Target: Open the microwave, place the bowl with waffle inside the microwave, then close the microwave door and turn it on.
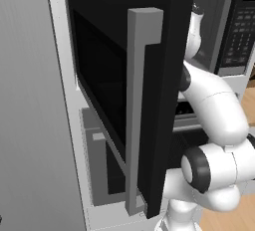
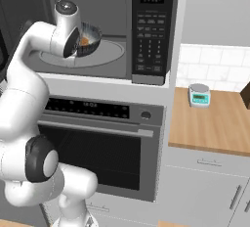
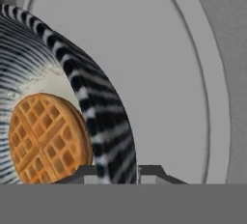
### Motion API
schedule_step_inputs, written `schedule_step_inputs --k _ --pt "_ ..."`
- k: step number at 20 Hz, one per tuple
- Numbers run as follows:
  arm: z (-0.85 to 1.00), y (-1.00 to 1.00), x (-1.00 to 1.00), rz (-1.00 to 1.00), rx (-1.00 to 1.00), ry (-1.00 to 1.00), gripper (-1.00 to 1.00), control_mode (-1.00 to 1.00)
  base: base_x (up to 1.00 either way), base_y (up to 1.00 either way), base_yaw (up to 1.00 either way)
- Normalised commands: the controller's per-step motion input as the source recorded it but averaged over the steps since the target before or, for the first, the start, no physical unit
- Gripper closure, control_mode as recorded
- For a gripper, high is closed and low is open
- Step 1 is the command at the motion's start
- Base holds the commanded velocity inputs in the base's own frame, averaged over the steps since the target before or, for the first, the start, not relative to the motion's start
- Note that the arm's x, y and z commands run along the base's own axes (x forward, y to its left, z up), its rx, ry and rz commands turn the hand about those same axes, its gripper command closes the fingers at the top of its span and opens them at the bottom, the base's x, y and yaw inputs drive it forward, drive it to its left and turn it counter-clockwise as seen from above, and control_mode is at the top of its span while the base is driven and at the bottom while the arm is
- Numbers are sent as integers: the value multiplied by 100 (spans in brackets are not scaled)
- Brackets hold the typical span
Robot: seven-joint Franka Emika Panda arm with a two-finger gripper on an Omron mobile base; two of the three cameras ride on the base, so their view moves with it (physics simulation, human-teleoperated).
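Inside the open microwave (image 2: 146, 25), the tool (image 3: 114, 172) grips the striped bowl (image 3: 96, 102) by its rim, waffle (image 3: 46, 138) at nine o'clock; it should settle level on the turntable (image 3: 169, 73) before release.

Arm (image 2: 29, 64) raised and bent, reaching up and forward — wrist (image 2: 66, 23) turned downward at the top. Pincer (image 3: 115, 172) clamped on a bowl rim (image 3: 108, 136) — one finger (image 3: 79, 174) each side.
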Motion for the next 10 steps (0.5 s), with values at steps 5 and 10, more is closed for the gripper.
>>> schedule_step_inputs --k 5,10 --pt "-4 0 -5 0 0 -1 -100 -100 0 0 0" --pt "4 0 -43 0 0 0 -100 -100 0 0 0"
